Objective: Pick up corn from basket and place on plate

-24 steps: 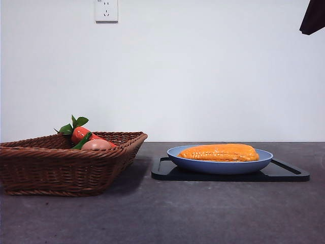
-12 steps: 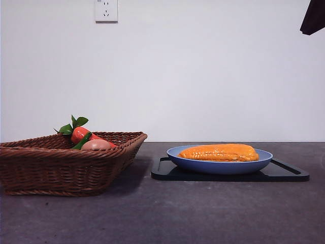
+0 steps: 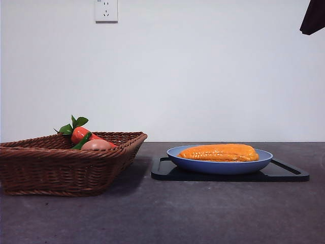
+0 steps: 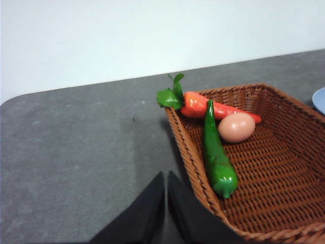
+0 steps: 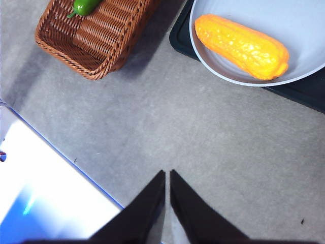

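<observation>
Nothing moved; corn [image 3: 219,152] lies on plate [image 3: 219,165], apart from clenched right tool [image 5: 167,175].

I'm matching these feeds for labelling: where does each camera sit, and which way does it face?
Front: table height, level toward basket, plate with corn; an arm tip in a top corner.
Left wrist: above table, down at basket; left gripper jaws together.
Right wrist: high, down at plate, corn; right gripper jaws together.
All share the basket.

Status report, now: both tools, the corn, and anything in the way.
Left tool shut, empty, beside the basket. Right tool shut, empty, over bare table. Corn lying on the plate, nothing touching it. No obstruction seen.
</observation>
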Action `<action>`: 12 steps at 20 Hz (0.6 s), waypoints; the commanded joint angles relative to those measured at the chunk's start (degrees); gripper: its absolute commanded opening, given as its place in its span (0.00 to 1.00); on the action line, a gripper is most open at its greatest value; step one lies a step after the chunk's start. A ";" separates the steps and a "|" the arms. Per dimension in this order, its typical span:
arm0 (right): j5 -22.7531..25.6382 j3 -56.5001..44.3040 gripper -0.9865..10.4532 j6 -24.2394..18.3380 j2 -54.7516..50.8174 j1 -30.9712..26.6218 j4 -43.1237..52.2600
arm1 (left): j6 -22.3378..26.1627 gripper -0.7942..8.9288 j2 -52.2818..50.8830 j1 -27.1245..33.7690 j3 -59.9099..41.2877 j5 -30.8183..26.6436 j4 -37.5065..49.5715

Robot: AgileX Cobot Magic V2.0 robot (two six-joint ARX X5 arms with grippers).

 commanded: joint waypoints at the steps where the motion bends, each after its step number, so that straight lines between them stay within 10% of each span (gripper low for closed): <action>1: -0.09 0.61 0.09 -0.66 0.33 0.20 0.42 | -0.72 0.09 -0.07 0.17 -1.62 -0.28 -3.37; 12: -0.09 0.61 0.09 -0.66 0.33 0.20 1.95 | -0.87 0.09 -0.07 0.15 -1.62 -0.26 -4.07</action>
